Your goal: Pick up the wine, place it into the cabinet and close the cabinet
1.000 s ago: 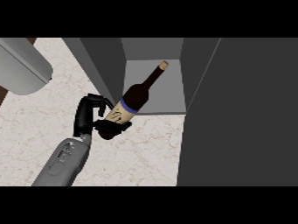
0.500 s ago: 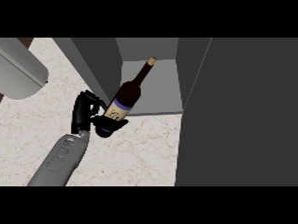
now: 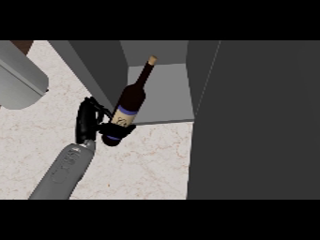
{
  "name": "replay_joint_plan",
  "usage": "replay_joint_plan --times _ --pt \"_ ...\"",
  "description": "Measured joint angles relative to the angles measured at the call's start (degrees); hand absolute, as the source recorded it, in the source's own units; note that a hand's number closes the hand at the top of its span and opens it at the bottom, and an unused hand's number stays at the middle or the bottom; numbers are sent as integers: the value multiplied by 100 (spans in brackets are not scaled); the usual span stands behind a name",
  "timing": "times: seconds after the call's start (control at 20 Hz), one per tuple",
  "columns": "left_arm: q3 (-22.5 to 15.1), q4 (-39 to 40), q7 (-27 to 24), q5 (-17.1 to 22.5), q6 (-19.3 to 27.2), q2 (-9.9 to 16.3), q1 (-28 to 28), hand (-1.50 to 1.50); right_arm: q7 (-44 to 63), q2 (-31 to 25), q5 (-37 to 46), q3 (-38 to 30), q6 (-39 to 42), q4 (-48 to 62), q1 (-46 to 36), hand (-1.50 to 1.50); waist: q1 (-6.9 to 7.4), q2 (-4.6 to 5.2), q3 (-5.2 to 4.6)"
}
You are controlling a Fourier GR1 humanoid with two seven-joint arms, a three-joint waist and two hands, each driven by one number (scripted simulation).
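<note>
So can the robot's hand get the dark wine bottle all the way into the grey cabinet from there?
Probably yes. The left hand is curled round the base of the dark wine bottle, whose neck already points into the open grey cabinet. Nothing visible blocks the opening; the dark door panel stands to one side.

No readable text anywhere. The wine bottle (image 3: 130, 105) has a pale label below a blue band, but whatever is printed there is too small to make out.
</note>
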Motion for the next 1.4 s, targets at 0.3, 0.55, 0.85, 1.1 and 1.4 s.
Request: replay_joint_plan --times 0.3,0.55,0.85,1.1,1.4 --pt "94 27 -51 -31 225 -73 11 150 2 31 -30 -5 43 29 -44 -150 -48 15 5" --pt "179 -7 -129 2 345 -118 72 150 5 59 -53 24 84 58 -53 -150 -102 26 5" --pt "271 -25 -170 -15 595 -185 107 150 -22 48 -89 2 165 80 -37 -150 -176 49 0" --pt "93 64 -188 -368 789 -7 82 150 -47 47 -114 50 241 95 -25 -150 -247 56 -9" --pt "-185 113 -108 -875 1066 201 110 150 -56 44 -148 93 325 110 -14 -150 -303 55 1"
